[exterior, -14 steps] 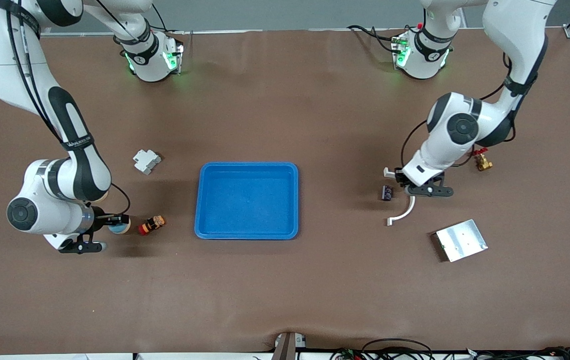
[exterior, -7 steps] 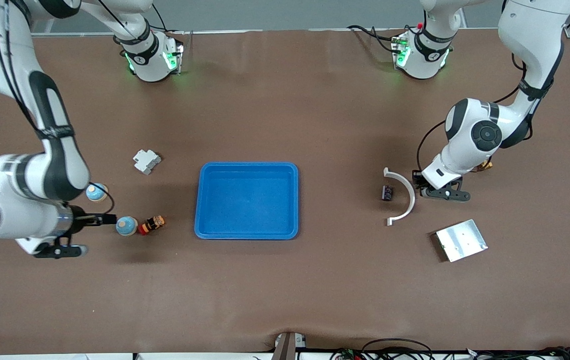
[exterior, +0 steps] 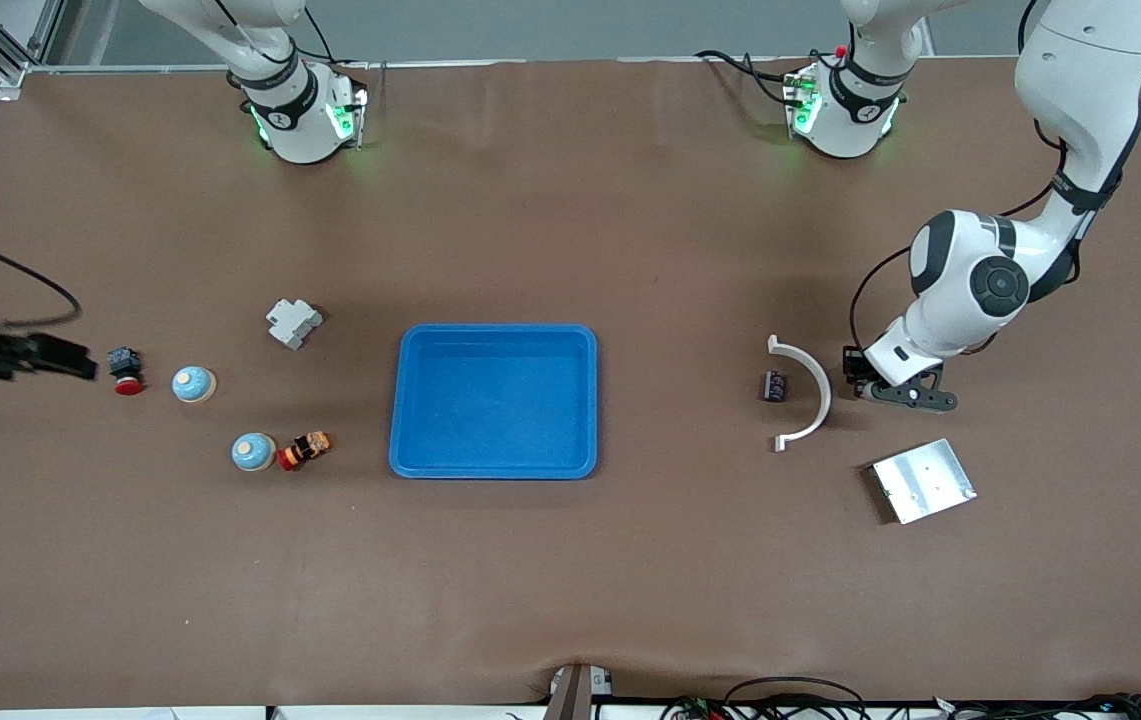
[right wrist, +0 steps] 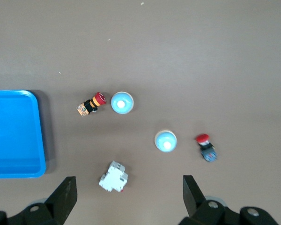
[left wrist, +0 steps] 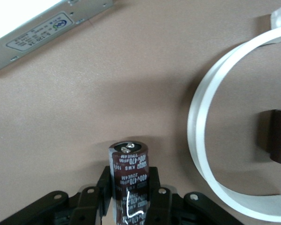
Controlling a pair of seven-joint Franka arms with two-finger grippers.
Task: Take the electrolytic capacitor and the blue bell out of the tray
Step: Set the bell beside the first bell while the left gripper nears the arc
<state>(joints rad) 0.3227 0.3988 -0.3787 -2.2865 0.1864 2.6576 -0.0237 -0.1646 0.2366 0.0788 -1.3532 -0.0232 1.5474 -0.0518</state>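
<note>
My left gripper [exterior: 853, 364] is shut on a dark brown capacitor [left wrist: 129, 164], gripped between its fingers [left wrist: 155, 185] low over the table beside a white curved strip [exterior: 810, 392]. A second capacitor [exterior: 775, 385] lies inside the strip's curve and also shows in the left wrist view [left wrist: 280, 136]. Two blue dome bells [exterior: 194, 384] [exterior: 253, 451] stand toward the right arm's end and show in the right wrist view [right wrist: 166, 141] [right wrist: 122, 102]. My right gripper [exterior: 65, 357] is open and empty, high over the table by its end edge [right wrist: 129, 180].
A blue tray [exterior: 493, 335] sits mid-table [right wrist: 35, 136]. A red push button [exterior: 125, 371], a red-orange stop button [exterior: 304, 448] and a white breaker [exterior: 293, 322] lie around the bells. A metal plate [exterior: 922, 480] lies nearer the front camera than my left gripper.
My right gripper pulled up and away from the bell toward its end of the table, empty, uncovering a bell and the red button. My left gripper moved off the white strip toward its own end.
</note>
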